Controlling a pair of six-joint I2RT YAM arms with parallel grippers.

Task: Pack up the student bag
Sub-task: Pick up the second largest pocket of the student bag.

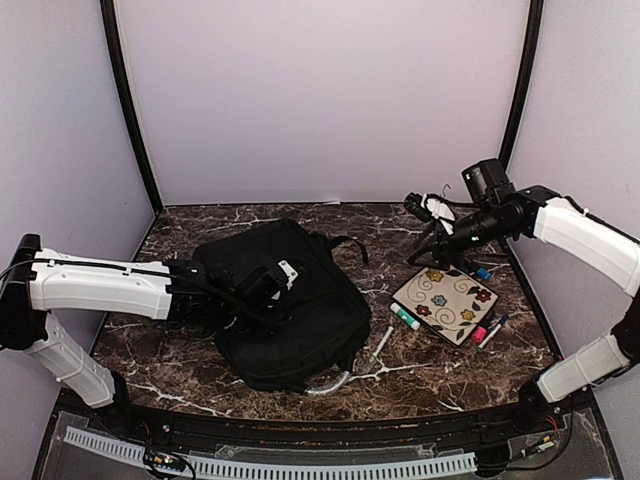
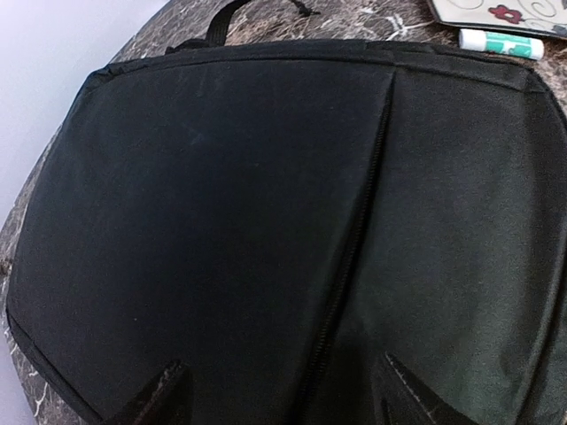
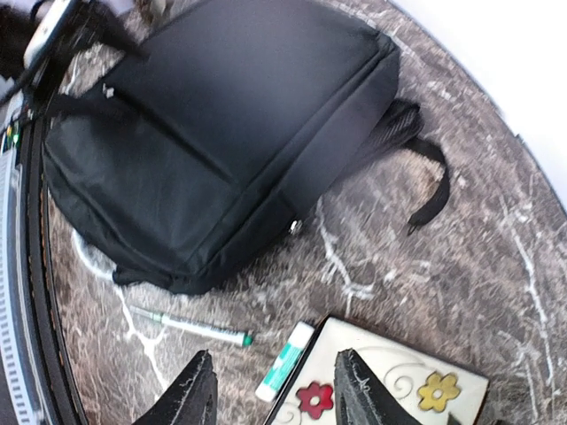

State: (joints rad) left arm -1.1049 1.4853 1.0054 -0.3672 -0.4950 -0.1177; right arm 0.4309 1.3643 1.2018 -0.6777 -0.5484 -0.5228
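- My left fingers (image 2: 158, 400) spread wide, empty, just over the bag (image 2: 221, 221).
- My right fingers (image 3: 190, 394) apart, empty, above the flowered notebook (image 3: 416, 390), three o'clock of the bag.

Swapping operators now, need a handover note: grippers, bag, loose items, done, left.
Left gripper: open, empty, over the black fabric backpack.
Right gripper: open, empty, above the cream floral notebook and white green-capped marker.
Backpack lies flat mid-table; no opening visible. To its right on the dark marble table: notebook, marker, thin white pen, pink and blue markers.
Done: nothing visibly packed. Left: open the backpack, load the items.
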